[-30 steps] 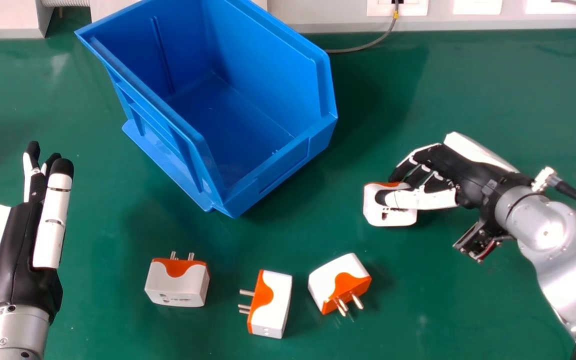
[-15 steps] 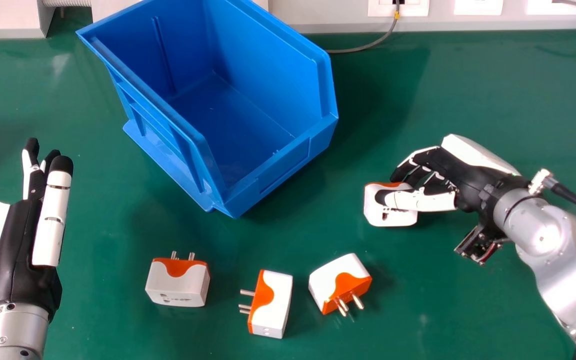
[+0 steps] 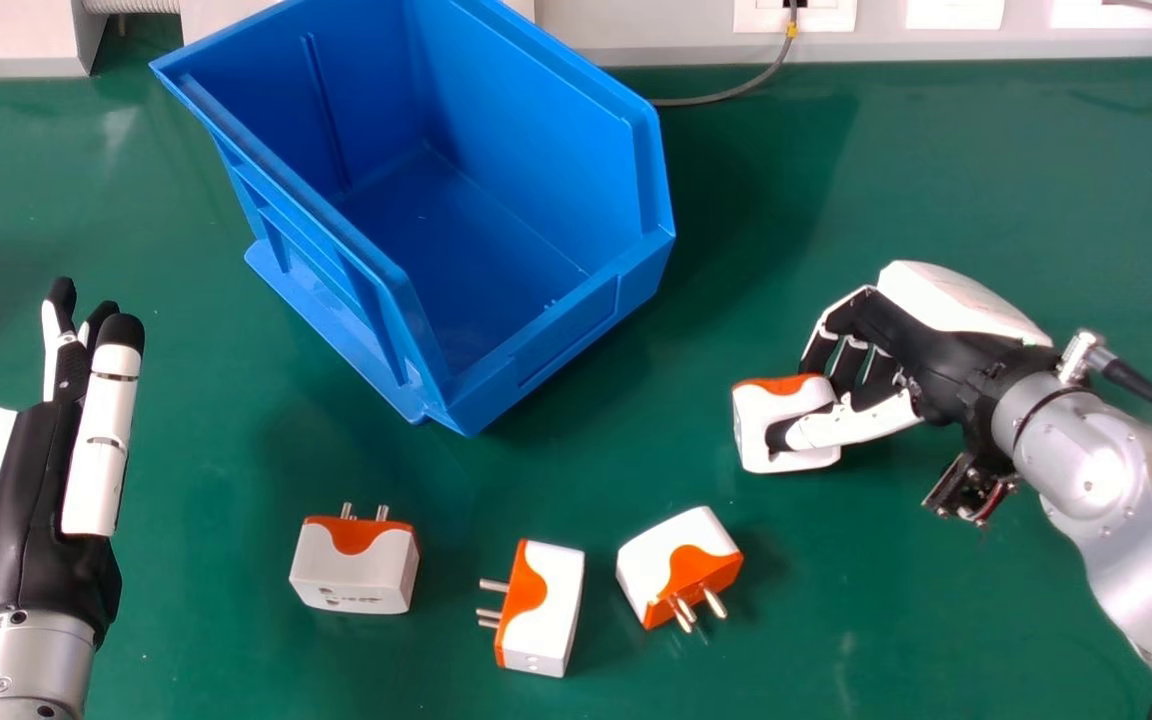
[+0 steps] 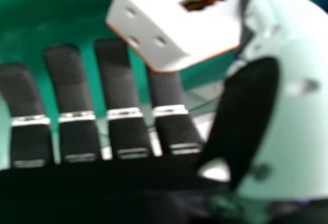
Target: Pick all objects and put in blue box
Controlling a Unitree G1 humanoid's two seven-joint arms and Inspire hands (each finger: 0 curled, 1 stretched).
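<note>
Boxed count is standing at zero. Right hand (image 3: 936, 345) is pinching one adapter (image 3: 754, 425) at the worktop (image 3: 886, 600), outside the blue box (image 3: 576, 320); three other adapters (image 3: 558, 600) are awaiting pickup. Left hand (image 3: 46, 490), open, is idling at left.

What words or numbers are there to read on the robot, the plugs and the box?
None I can read.
Left wrist: tiny dark patch, too small to read.
Leftmost plug: tiny dark marks, too small to tell if print or holes.
Blue box: no print I can make out.
</note>
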